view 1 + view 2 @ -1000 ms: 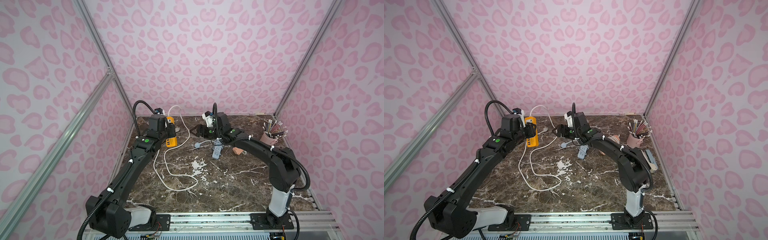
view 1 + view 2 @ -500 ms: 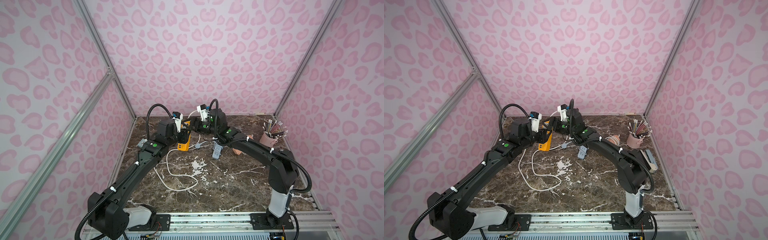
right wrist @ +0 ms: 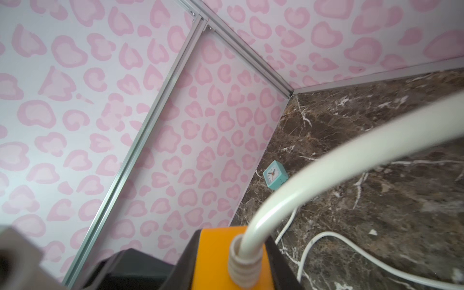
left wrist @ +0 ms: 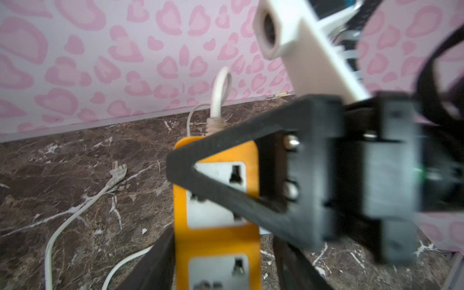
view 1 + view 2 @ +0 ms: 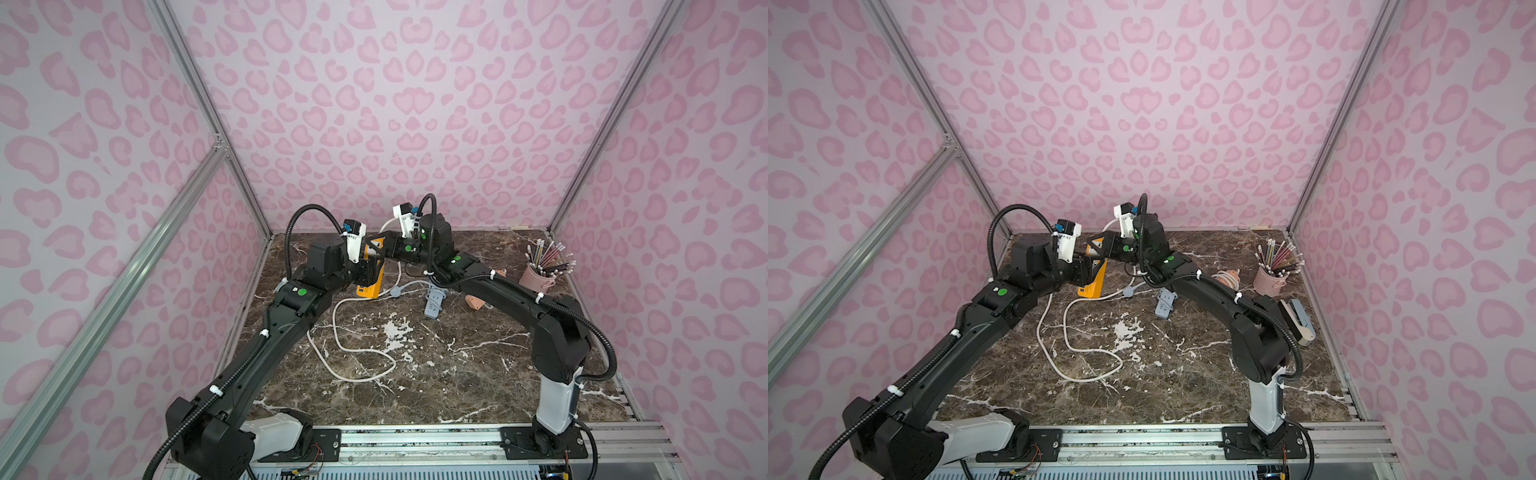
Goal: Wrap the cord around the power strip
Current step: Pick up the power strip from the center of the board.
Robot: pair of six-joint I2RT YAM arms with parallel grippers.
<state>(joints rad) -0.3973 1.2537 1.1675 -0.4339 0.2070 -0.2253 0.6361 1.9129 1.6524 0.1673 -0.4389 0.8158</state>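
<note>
The right gripper (image 3: 233,237) pinches the strip (image 5: 369,286) at its cord end. The left gripper (image 4: 223,236) straddles the lower part, spread, with a gap on one side. The strip is held tilted at 1 o'clock above the worktop (image 5: 457,374). The cord (image 5: 361,376) loops loose toward 6 o'clock.

We see a pink cup (image 5: 536,280) of pencils (image 5: 548,257) at the marble table's (image 5: 457,374) far right corner. Left of the cup lies a peach-coloured piece (image 5: 476,302), then a grey socket adapter (image 5: 433,304) further left. A stapler (image 5: 1300,322) lies nearer us than the cup, and a small teal clock (image 3: 275,175) stands far across the table.
</note>
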